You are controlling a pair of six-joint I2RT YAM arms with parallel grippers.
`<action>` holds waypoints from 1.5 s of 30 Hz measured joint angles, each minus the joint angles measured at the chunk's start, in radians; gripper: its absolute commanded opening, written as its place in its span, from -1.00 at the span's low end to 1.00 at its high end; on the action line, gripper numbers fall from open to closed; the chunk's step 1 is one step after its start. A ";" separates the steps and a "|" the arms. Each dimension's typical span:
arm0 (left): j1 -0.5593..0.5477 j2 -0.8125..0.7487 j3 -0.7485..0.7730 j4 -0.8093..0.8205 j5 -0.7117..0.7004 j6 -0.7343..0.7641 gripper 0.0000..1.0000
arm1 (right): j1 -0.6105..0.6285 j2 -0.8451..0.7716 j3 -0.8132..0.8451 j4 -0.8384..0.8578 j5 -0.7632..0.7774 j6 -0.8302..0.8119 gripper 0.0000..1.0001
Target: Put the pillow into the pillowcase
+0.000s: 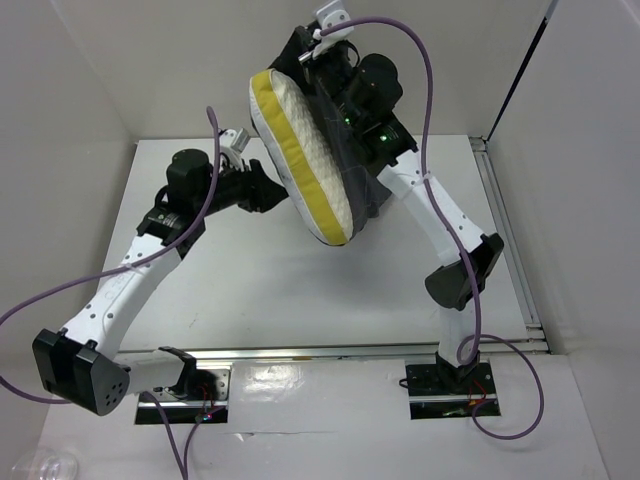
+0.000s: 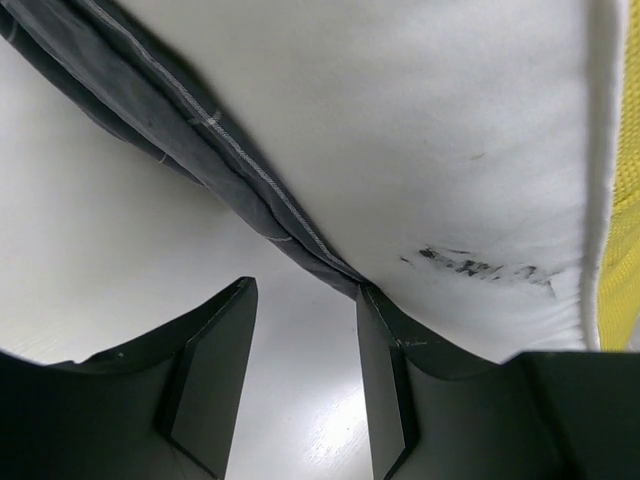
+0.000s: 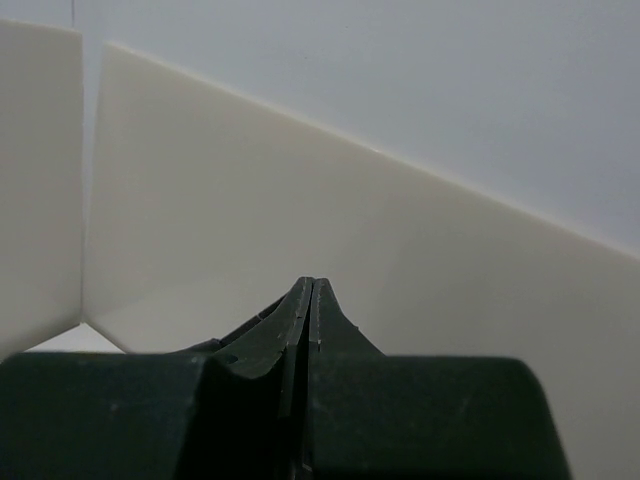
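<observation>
While the left gripper (image 2: pixel 303 290) stands with its jaws parted and nothing between them, only a bare white surface (image 2: pixel 90 270) shows through the gap, leaving open room to the jaws' left. The hem of the pillowcase (image 2: pixel 150 110) runs diagonally just beyond the fingertips and touches the tip of the right-hand finger (image 2: pixel 375 340). The pillow (image 2: pixel 400 120) fills the space ahead and to the right of the jaws, with its yellow edge band (image 2: pixel 625 250) at the far right. Just past that same fingertip a dark smudged mark (image 2: pixel 485 270) lies on the white cover; it is not readable. In the top view the pillow hangs tilted, clear of the table (image 1: pixel 250 290), with the dark cloth against its side facing the right arm (image 1: pixel 440 210); how far it sits inside cannot be told. That arm is reared up, elbow low near the table's right edge and wrist at the top. The left arm (image 1: pixel 130 275) reaches low and forward, its jaws just beside the pillow's lower left edge. The right gripper (image 3: pixel 308 285) has its fingers clenched flat together, aimed at the white walls (image 3: pixel 300 200) with free space ahead. The bundle hangs from that wrist, so the grip reads as on the pillowcase, though the pinched cloth is not plainly seen.
</observation>
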State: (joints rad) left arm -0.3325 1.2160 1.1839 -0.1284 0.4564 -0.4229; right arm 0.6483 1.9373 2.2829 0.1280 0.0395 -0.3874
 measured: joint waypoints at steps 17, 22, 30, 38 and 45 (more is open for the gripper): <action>-0.021 0.016 0.034 -0.012 0.014 -0.027 0.21 | 0.000 -0.032 -0.019 -0.002 -0.003 0.003 -1.00; -0.021 0.015 0.040 -0.025 0.028 -0.034 0.21 | 0.000 -0.032 -0.019 -0.002 -0.011 0.005 -1.00; -0.021 0.000 0.067 -0.053 0.040 -0.054 0.23 | 0.000 -0.032 -0.020 -0.001 -0.017 0.009 -1.00; -0.045 -0.002 0.106 -0.061 0.044 -0.052 0.30 | 0.000 -0.033 -0.026 -0.001 -0.018 0.027 -1.00; -0.046 0.051 0.104 -0.060 0.029 -0.052 0.30 | 0.014 -0.033 -0.026 -0.002 -0.017 0.031 -1.00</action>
State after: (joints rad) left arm -0.3782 1.2671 1.2877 -0.1886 0.4858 -0.4747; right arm 0.6621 1.9041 2.2566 0.1261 0.0223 -0.3565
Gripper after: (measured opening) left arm 0.652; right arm 0.008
